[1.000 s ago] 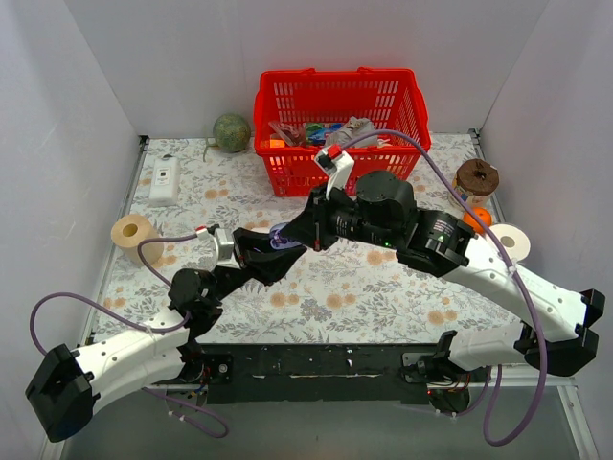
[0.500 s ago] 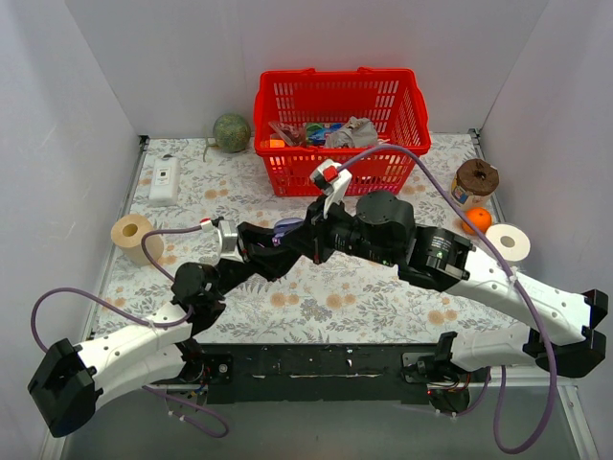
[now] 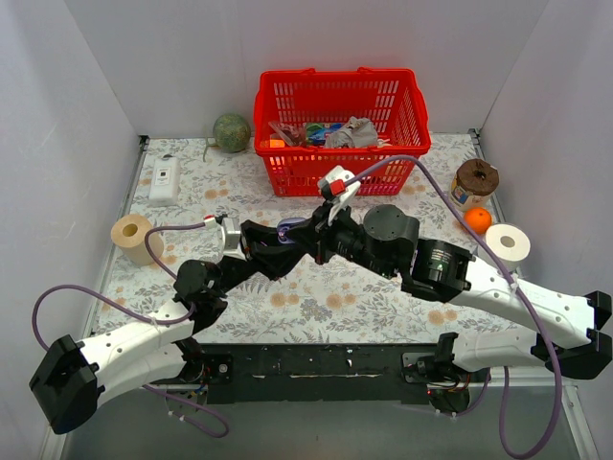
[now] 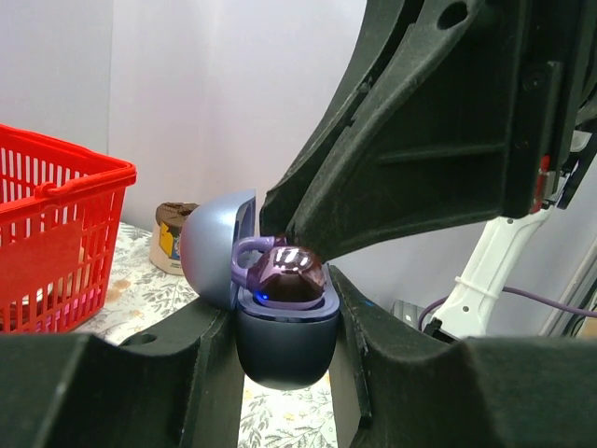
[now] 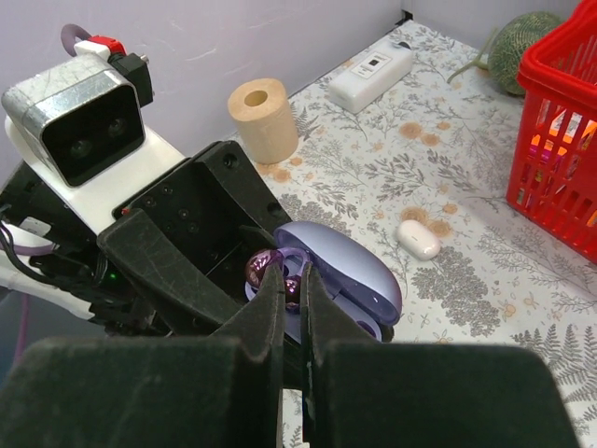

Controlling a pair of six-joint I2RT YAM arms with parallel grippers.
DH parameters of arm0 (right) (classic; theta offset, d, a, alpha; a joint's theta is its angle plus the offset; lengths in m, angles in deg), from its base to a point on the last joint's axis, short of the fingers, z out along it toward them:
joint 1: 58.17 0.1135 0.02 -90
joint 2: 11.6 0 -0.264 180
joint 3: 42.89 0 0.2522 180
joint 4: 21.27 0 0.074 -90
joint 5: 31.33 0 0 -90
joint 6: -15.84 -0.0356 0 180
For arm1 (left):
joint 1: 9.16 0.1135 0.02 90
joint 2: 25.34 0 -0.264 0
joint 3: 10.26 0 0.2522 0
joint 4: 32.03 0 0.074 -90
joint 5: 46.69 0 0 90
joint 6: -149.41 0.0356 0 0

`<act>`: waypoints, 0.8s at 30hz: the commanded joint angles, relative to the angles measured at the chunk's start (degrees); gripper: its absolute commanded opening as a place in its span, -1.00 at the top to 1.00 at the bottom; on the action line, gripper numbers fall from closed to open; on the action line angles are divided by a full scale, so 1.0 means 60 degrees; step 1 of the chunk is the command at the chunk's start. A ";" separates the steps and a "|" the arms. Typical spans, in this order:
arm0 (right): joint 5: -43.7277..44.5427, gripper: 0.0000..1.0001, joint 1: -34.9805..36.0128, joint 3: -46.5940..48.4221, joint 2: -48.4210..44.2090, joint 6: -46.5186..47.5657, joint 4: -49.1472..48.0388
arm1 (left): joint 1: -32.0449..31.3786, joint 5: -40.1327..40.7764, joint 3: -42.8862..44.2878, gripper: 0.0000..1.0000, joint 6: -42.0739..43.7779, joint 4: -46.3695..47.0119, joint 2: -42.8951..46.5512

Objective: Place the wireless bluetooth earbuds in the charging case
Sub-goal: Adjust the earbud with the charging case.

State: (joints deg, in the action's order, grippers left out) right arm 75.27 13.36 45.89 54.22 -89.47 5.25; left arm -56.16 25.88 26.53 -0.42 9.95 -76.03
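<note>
My left gripper (image 4: 284, 359) is shut on the lavender charging case (image 4: 284, 341) and holds it upright above the table, its lid (image 4: 216, 245) open to the left. One glossy dark purple earbud (image 4: 289, 275) sits in the top of the case. My right gripper (image 5: 297, 297) is directly over the open case (image 5: 359, 275). It is shut on the second earbud (image 5: 292, 291), which is at the case's opening beside the first earbud (image 5: 263, 269). In the top view both grippers meet at the case (image 3: 287, 230) near the table's middle.
A plain white oval object (image 5: 417, 238) lies on the floral cloth behind the case. A red basket (image 3: 340, 125) stands at the back. A paper roll (image 3: 132, 236) and a white power strip (image 3: 165, 179) are on the left. A jar (image 3: 476, 178), an orange (image 3: 477, 219) and another roll (image 3: 510, 241) are on the right.
My right gripper has stayed at the open case. My left gripper has shifted slightly forward with the case.
</note>
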 commanded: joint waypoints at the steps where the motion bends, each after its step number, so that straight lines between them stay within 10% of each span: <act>1: 0.0529 0.97 0.0266 -0.0287 -0.0423 0.0617 -0.1041 | -0.0032 -0.0142 0.0425 1.00 -0.0047 0.0260 -0.0003; 24: 0.2345 0.97 0.1219 -0.1195 -0.0907 0.2449 -0.1964 | -0.0032 -0.0376 0.0586 1.00 -0.0399 0.0553 -0.0149</act>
State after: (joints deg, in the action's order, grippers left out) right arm 86.00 20.33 39.18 49.85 -77.80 -2.10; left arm -56.16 24.97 27.80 -2.02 10.41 -76.84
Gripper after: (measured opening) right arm 0.058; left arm 0.317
